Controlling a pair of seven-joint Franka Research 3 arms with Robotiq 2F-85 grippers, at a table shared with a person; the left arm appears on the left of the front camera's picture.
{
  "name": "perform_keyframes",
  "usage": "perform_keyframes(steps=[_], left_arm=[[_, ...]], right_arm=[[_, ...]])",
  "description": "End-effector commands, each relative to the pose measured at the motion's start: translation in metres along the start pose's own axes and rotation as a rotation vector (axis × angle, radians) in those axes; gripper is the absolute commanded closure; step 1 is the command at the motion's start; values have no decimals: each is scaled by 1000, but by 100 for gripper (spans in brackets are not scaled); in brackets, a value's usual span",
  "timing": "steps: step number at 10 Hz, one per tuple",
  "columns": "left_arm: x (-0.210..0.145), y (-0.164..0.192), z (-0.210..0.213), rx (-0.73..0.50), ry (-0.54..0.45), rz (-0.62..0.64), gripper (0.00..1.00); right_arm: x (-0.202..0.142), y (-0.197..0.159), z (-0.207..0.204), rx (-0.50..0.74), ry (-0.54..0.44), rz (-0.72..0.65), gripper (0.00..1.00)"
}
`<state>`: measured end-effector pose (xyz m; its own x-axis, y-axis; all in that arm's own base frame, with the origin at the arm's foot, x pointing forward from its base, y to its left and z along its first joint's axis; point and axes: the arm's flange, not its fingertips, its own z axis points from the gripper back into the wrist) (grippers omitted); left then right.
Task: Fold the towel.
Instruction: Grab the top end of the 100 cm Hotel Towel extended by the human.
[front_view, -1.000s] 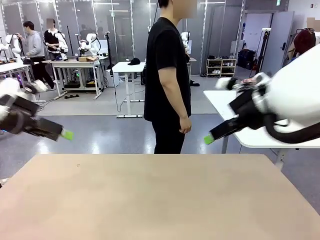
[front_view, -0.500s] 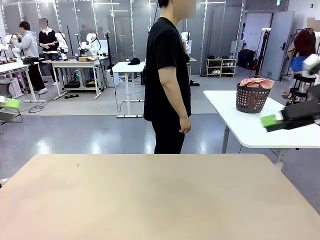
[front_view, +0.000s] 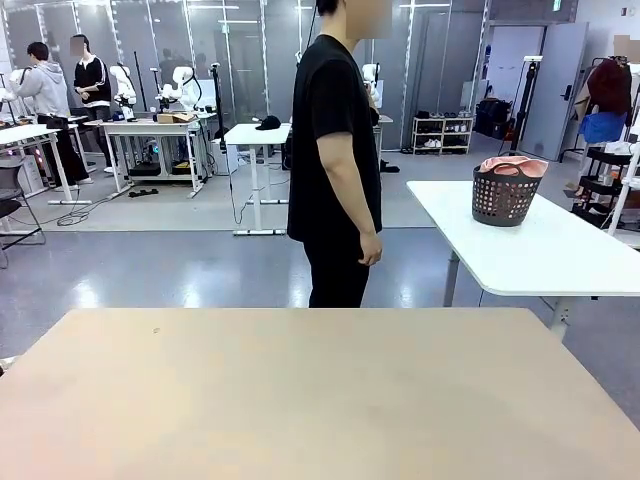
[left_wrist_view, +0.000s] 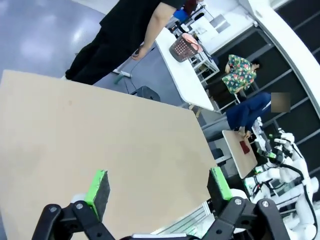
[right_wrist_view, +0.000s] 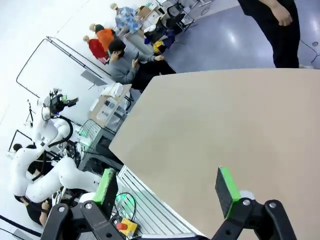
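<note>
Aloft, left hand (left_wrist_view: 158, 185) and right hand (right_wrist_view: 167, 187) gape — angled down (at the table (left_wrist_view: 100, 135)).

**Black grippers with green pads, and a person dressed all in black**

The left gripper (left_wrist_view: 158, 185) is built from black jointed bars with a pale round pin at each joint, and both tips carry flat, bright green pads (left_wrist_view: 98, 186) with a darker side face. The right gripper (right_wrist_view: 166, 187) is made the same way: black bars, pale pins and green tips, with a small white round part just under one of them. The person (front_view: 335, 170) wears a plain black T-shirt with short sleeves and black trousers, with no print that I can see.
</note>
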<state>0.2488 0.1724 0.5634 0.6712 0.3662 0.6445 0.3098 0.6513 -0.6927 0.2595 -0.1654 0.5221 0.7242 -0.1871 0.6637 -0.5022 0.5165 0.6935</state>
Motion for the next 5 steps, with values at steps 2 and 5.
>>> perform_keyframes(steps=[2,5], left_arm=[[-131,-10,-34,11,-24,36,0],[-135,-12,-38,15,-32,56,0]], right_arm=[[-44,3,-27,25,-10,25,0],[-46,6,-22,22,-11,20,0]])
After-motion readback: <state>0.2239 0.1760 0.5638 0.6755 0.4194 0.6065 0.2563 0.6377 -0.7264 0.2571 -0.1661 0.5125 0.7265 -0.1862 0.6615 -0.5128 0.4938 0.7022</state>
